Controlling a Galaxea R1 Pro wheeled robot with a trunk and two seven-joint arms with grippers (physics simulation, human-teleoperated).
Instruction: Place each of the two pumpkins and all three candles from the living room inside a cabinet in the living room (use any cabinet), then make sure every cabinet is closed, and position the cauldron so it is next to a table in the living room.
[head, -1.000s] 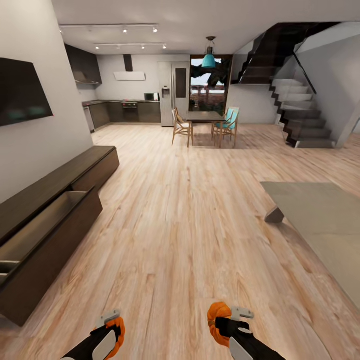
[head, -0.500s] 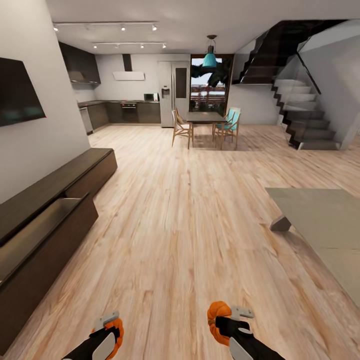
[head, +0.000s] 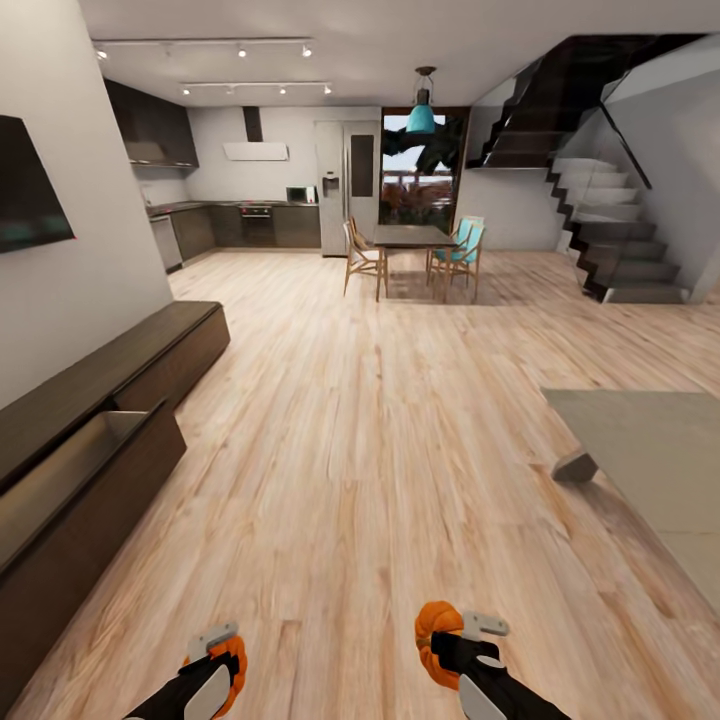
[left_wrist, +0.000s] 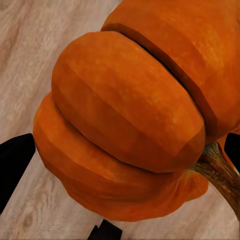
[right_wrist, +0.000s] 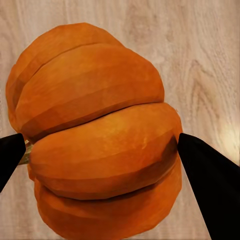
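Each gripper holds an orange ribbed pumpkin low over the wooden floor. My left gripper is shut on one pumpkin, which looms large in the left wrist view with its brown stem showing. My right gripper is shut on the other pumpkin, clamped between black fingers around its ribbed body. The long dark brown cabinet runs along the left wall, one drawer pulled open. The grey-topped table lies at the right. Candles and cauldron are out of view.
A black TV hangs on the left wall above the cabinet. Far ahead stand a dining table with chairs, a kitchen and a staircase. Wide wooden floor stretches between cabinet and table.
The whole view has shifted: cabinet and table slid lower and outward in the picture as the robot rolled forward. Both grippers keep their pumpkins in the same pose.
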